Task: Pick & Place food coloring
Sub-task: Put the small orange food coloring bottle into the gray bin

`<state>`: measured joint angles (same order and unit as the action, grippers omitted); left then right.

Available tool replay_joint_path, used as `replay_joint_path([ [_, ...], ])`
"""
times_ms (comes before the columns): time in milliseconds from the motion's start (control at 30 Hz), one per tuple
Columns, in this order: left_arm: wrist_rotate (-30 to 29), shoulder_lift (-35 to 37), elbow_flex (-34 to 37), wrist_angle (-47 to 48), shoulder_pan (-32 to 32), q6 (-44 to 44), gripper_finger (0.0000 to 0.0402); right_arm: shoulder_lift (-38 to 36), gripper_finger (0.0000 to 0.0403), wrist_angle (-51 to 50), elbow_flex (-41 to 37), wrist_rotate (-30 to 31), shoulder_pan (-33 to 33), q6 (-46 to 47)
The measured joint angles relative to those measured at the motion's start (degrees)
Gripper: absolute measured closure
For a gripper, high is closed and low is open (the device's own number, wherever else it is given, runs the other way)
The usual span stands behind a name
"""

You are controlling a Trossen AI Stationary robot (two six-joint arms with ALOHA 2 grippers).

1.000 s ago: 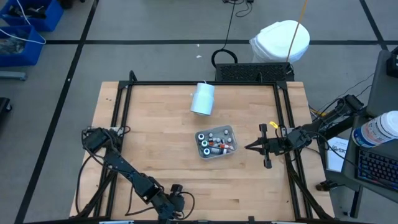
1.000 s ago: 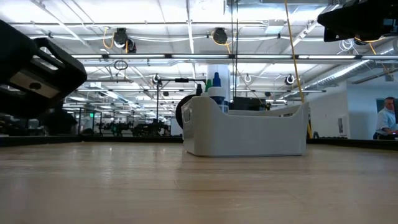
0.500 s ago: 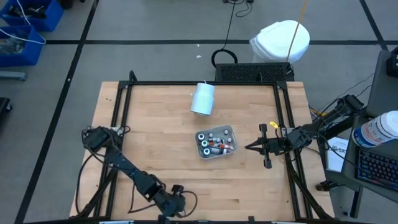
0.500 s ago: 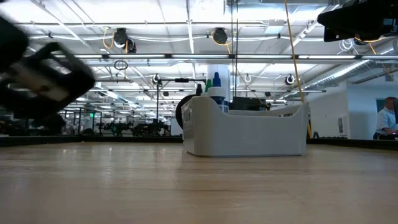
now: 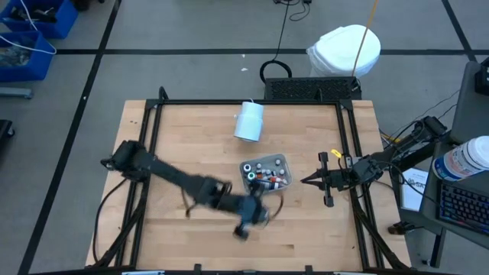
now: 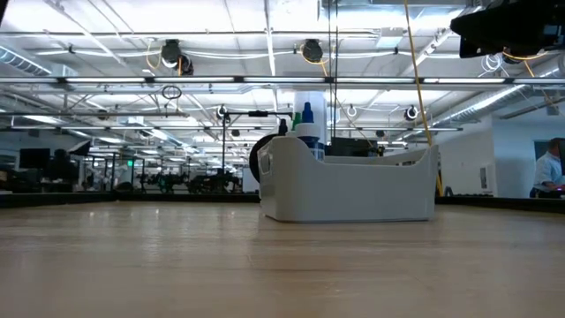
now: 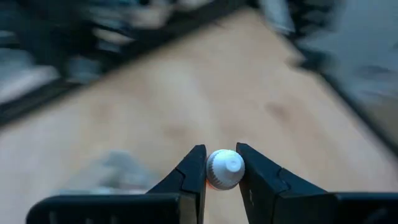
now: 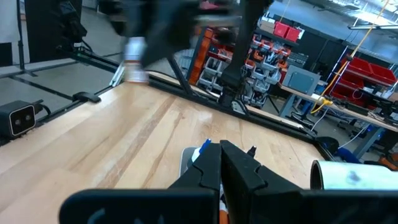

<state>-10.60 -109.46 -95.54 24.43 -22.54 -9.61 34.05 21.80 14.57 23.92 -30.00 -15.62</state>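
Pale wood made up the table (image 5: pixel 191 145), which filled the middle of the high view inside a black frame. A little right of centre sat the pale grey-blue tray (image 5: pixel 284 161), and the food coloring (image 5: pixel 263 177) lay in it as a cluster of tiny white-capped bottles, some showing reddish and dark bands. In the low view the tray (image 6: pixel 353 190) stood centre frame as a pale tub, with blue and green bottle tips showing over its rim. Above the tray in the high view, toward the upper middle of the table, lay a pale blue-white cylinder (image 5: pixel 248 121) on its side, well apart from the tray. The left arm reached in from the left edge of the table across to the lower centre, blurred, and the left gripper (image 5: pixel 250 216) sat just below and left of the tray. In the left wrist view the left gripper (image 7: pixel 224 169) was clenched on one small bottle (image 7: pixel 225 168), whose round white cap faced the camera between the two dark fingers, with an orange-red tinge at its lower edge; the table behind it was smeared. The right gripper (image 5: pixel 309 181) waited at the right side of the table, pointing toward the tray and near it but apart from it. In the right wrist view the right gripper (image 8: pixel 219 157) had its fingers pressed together with nothing between them, and the tray's edge showed just beyond the tips.
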Motion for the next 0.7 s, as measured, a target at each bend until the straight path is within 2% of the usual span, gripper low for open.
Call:
replay_joint_path([
  [100, -2.0, -0.1, -0.3, -5.9, 5.6, -2.0, 0.0329, 0.0, 0.0403, 0.0, 0.0, 0.0, 0.0, -0.1],
  [200, 0.3, -1.5, 3.3, -16.4, 11.2, 0.2, 0.0329, 0.0, 0.0403, -0.2, 0.0, 0.0, 0.0, -0.1],
  [300, 4.6, -5.8, 4.8, -20.8, 14.7, 1.4, 0.0329, 0.0, 0.0403, -0.6, 0.0, 0.0, 0.0, -0.3],
  [467, 8.0, -10.6, 2.3, -16.5, 18.3, -6.4, 0.0329, 0.1, 0.0403, -1.0, 0.0, 0.0, 0.0, -0.9],
  [700, 25.0, -10.6, -3.1, -5.3, 24.6, -24.4, 0.0329, 0.1, 0.0403, -0.8, 0.0, 0.0, 0.0, -1.6],
])
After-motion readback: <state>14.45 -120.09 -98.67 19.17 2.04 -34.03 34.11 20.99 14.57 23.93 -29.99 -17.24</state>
